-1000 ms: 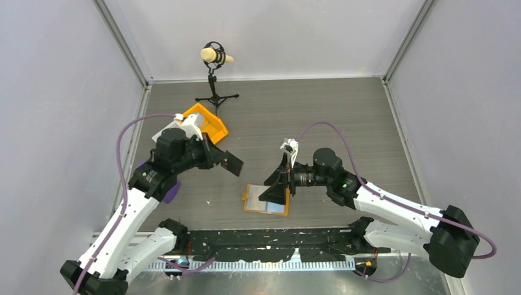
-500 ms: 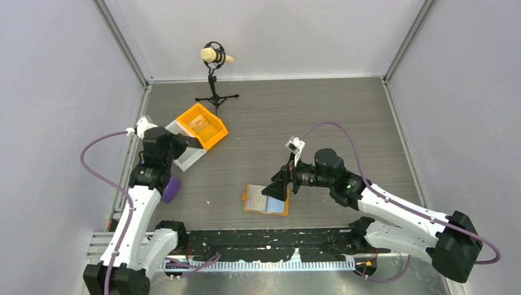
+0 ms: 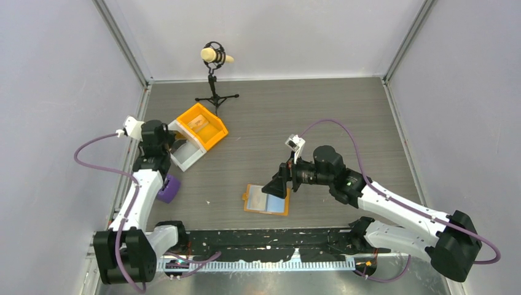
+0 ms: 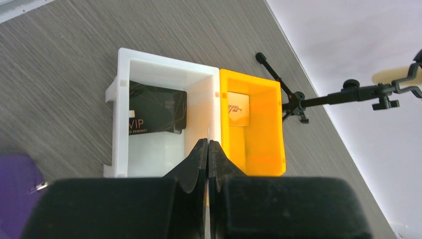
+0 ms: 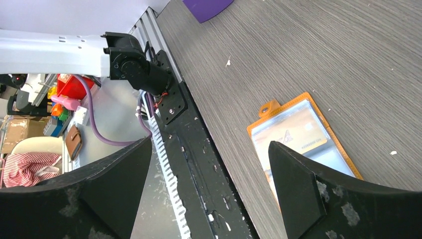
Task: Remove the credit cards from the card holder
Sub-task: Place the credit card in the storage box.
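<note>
Left arm (image 3: 140, 198): elbow bent, left tool (image 4: 207, 149) angled down, jaws pressed together. Right arm (image 3: 384, 201): reaching inward, right tool (image 5: 209, 149) angled down, jaws spread wide.

There are two robot arms, the left arm (image 3: 138, 203) and the right arm (image 3: 393, 206). At ten o'clock are two bins: one white bin (image 4: 159, 84) with one black card (image 4: 157, 114) and one orange bin (image 4: 263, 124) with one pale card (image 4: 238, 108). At six o'clock is one card holder (image 3: 261, 206), at twelve one microphone (image 3: 215, 55), and at eight one purple thing (image 3: 167, 188).

Card holder (image 5: 293, 132) partly behind right pincer (image 5: 210, 143)

table (image 3: 307, 117) | on it: card holder (image 3: 266, 200), white bin (image 3: 191, 158), orange bin (image 3: 218, 133), purple object (image 3: 167, 188), mic stand (image 3: 215, 92)
</note>
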`<state>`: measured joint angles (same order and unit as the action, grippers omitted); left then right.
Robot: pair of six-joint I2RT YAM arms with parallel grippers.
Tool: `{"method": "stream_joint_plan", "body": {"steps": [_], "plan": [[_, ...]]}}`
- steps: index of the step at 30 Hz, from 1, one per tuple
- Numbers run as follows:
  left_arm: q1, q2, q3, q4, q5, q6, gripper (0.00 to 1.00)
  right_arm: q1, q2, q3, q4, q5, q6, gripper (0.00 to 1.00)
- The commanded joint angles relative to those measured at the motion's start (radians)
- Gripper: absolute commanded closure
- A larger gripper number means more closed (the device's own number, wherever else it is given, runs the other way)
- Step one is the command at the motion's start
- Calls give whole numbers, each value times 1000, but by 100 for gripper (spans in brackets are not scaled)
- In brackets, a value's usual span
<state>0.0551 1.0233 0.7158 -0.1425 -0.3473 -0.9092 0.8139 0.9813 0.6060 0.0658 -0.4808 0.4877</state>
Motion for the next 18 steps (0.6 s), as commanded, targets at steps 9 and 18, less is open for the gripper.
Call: {"method": "stream_joint_plan", "body": {"steps": [9, 18], "plan": [[48, 195, 3, 260, -56, 59, 100, -5, -41, 63, -24, 55, -7, 5], [57, 312, 8, 360, -17, 102, 100, -7, -5, 107, -38, 40, -9, 5]]}}
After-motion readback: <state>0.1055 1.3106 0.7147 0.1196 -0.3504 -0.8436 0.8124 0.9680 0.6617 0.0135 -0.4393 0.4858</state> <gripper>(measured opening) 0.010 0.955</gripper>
